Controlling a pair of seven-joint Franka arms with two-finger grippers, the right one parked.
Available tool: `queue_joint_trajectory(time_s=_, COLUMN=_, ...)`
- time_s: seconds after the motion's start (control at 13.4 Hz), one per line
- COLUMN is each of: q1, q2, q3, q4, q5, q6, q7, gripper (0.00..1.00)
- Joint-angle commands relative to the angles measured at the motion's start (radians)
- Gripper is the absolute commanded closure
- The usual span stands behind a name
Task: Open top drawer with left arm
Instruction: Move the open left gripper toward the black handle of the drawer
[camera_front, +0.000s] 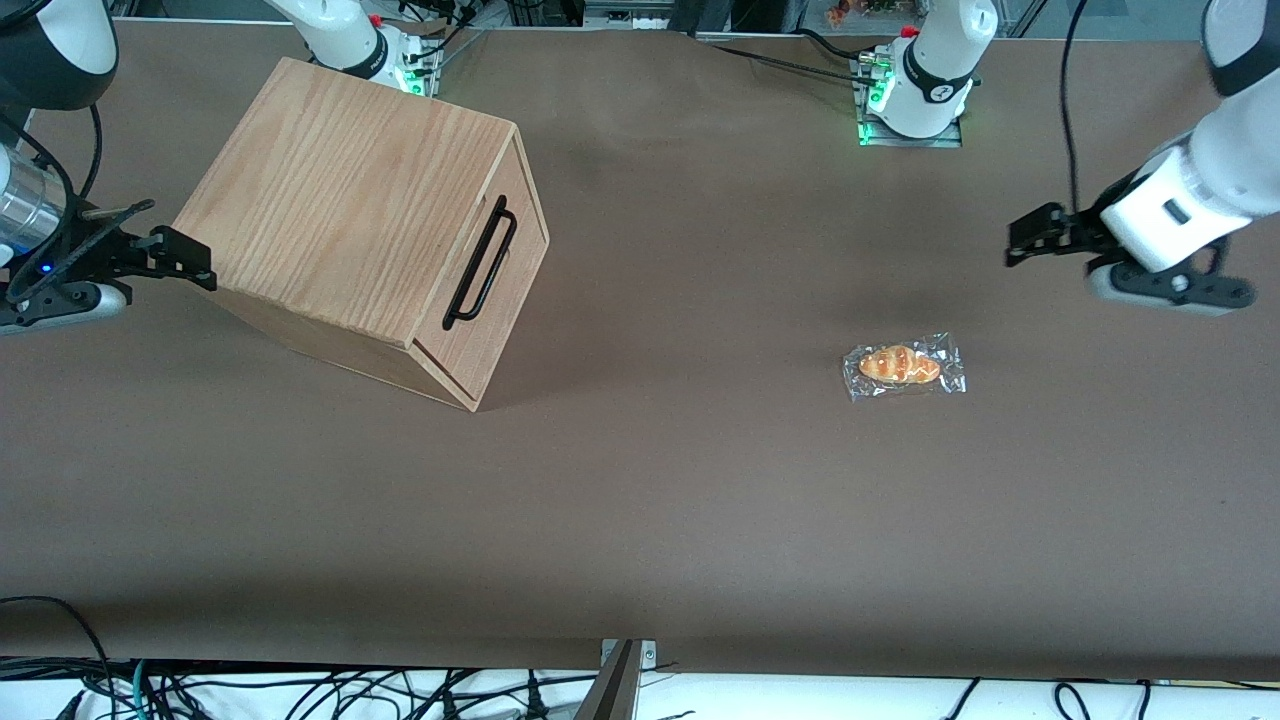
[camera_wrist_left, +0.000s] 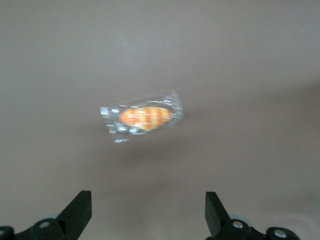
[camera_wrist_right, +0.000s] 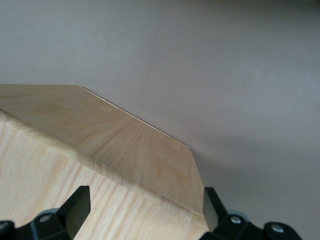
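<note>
My claw (camera_front: 1012, 243) hangs open and empty near the working arm's end of the tabletop (camera_front: 640, 520), above the wrapped bun (camera_front: 902, 366). I should travel to the drawer (camera_front: 495, 290) and square the fingers across its black handle (camera_front: 480, 263) before closing

Robotics lab, brown-covered table (camera_front: 640, 480), arm bases (camera_front: 915, 95) bolted along upper edge, green status lights, loose cables (camera_front: 300, 690) trailed along lower edge.

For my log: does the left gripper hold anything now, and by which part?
Nothing is held. The left gripper is open, above the table, far from the top drawer.
</note>
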Motion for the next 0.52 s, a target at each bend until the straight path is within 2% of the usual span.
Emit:
queue_joint_trajectory(time_s=0.0, q1=-0.063, q2=0.076, q3=-0.009, q4=0.029, q5=-0.08, q6=0.003, q7=-0.01, gripper=0.0)
queue_joint_trajectory(time_s=0.15, q1=-0.152, q2=0.124, q3=-0.009, q4=0.032, q5=-0.153, q6=0.018, q7=-0.01, gripper=0.0)
queue_joint_trajectory(time_s=0.45, q1=-0.312, q2=0.184, q3=-0.009, q4=0.032, q5=-0.346, q6=0.225, q7=-0.013, gripper=0.0)
